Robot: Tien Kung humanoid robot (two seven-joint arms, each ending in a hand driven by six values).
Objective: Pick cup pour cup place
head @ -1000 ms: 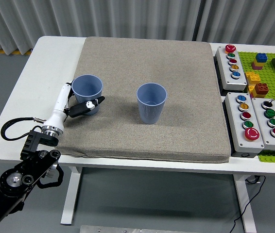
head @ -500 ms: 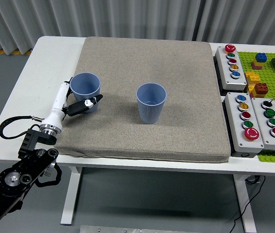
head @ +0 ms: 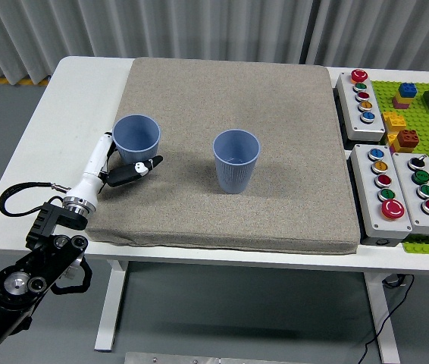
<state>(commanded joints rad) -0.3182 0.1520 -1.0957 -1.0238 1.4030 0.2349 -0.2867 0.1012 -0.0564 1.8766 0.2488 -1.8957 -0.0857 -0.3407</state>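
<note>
Reaching in from the left with the left hand (head: 123,171), fingers spread wide, gripping nothing. Sitting between the fingers, upright on the mat (head: 290,220): the left cup (head: 136,139). Standing further right, well apart: the middle cup (head: 236,161).

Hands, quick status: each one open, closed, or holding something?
Left hand: open, fingers beside the left blue cup, not gripping it.
Right hand: not in view.

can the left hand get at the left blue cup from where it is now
Probably yes: the left hand sits open right beside the left blue cup, at its near side, with nothing between them on the mat.
</note>
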